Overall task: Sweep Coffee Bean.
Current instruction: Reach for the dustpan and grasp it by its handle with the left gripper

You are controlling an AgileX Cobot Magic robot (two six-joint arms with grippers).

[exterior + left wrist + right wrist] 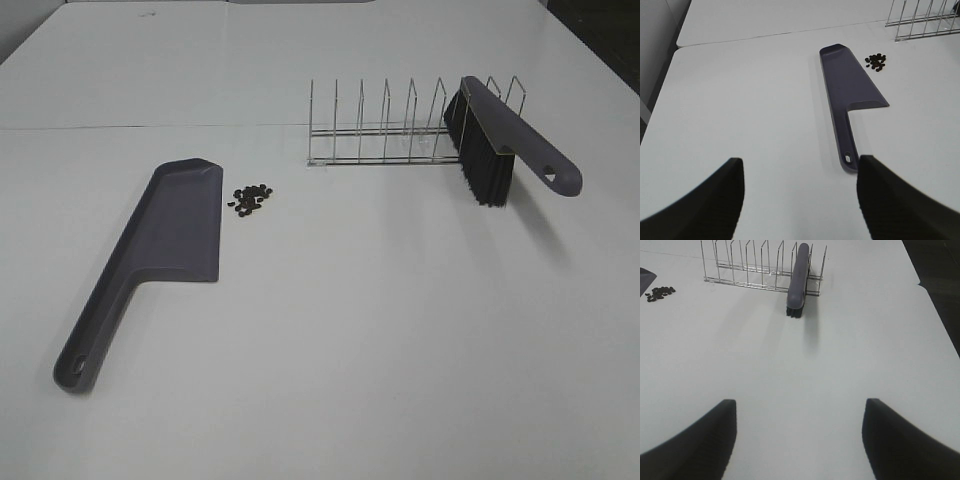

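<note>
A small cluster of dark coffee beans (251, 198) lies on the white table just right of the blade of a purple-grey dustpan (150, 255). A purple-grey brush (495, 140) with black bristles rests in a wire rack (390, 130). Neither gripper shows in the exterior high view. In the left wrist view my left gripper (800, 200) is open and empty, short of the dustpan (847, 100) handle; the beans (876, 61) lie beyond. In the right wrist view my right gripper (797, 440) is open and empty, well short of the brush (799, 277); the beans (659, 293) lie far off.
The wire rack (755, 267) stands behind the beans and holds only the brush. A seam between two tabletops (150, 127) runs across the back. The table's dark right edge (940, 300) is near the right arm's side.
</note>
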